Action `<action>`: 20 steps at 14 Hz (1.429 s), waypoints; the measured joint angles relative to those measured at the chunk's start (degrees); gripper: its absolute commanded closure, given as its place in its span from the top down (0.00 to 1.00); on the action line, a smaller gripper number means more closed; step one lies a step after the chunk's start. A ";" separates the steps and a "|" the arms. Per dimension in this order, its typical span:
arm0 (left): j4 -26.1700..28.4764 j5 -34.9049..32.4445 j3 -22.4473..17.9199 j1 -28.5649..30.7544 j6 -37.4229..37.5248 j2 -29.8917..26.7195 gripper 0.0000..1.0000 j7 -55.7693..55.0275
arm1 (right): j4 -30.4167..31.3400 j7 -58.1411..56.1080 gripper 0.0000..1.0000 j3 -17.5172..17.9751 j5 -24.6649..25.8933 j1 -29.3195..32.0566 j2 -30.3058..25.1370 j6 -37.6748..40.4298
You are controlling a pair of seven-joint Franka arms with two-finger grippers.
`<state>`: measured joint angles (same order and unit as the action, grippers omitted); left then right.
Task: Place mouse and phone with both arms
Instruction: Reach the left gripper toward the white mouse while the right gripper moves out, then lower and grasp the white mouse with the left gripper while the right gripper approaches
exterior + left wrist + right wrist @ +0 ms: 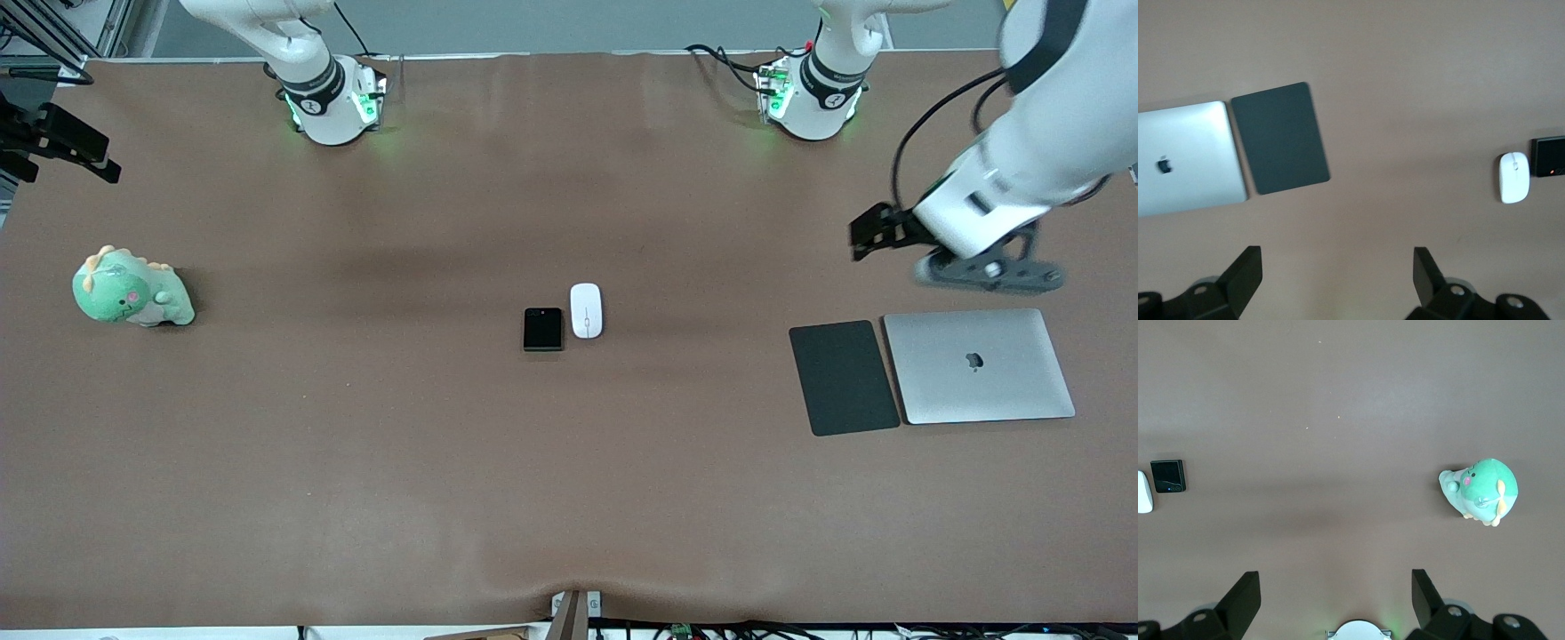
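Both of my claws are up in the air, wide apart at the fingers and holding nothing. My left claw (876, 233) hangs over bare worktop (444, 462) at the left arm's end, just above the dark grey mat (843, 377) and the closed silver laptop (978, 365) in the front view; in its wrist view the upper left shows that mat (1280, 137) and laptop (1188, 157) side by side, touching or nearly so. My right claw (1336, 595) is at the left edge of the front view; its wrist view looks down on the brown surface near the right arm's base. The white mouse (586, 310) and the black phone (543, 329) lie flat mid-worktop, just beside each other, the mouse toward the left arm's end. A green plush dinosaur (132, 291) sits well apart, at the right arm's end.
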<state>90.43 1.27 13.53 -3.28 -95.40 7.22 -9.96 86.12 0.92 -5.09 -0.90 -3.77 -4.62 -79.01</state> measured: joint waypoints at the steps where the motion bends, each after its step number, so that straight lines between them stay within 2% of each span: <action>1: 0.01 -0.12 0.05 -1.57 -2.05 1.76 1.00 -1.88 | 0.00 0.00 1.00 -0.02 0.00 0.00 0.52 -0.31; 8: 0.11 -5.09 0.26 -14.20 -15.03 14.13 1.00 -19.85 | -0.01 0.02 1.00 0.03 -0.31 -0.26 7.10 -6.17; 12: 0.13 -6.94 0.35 -20.31 -22.40 21.04 1.00 -30.28 | -0.04 0.03 1.00 0.15 -7.53 -1.33 11.45 -9.10; 16: 0.09 -8.51 0.34 -24.06 -28.93 27.05 1.00 -37.26 | -0.07 0.03 1.00 0.25 -8.24 -3.70 14.83 -13.46; 20: 0.04 -8.97 0.33 -25.90 -32.85 31.70 1.00 -39.14 | -0.07 0.06 1.00 0.40 -8.50 -6.91 20.19 -20.83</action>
<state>90.47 -7.69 13.86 -29.18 -128.24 38.93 -49.11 86.04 0.98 -4.69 -9.39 -10.68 15.57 -99.84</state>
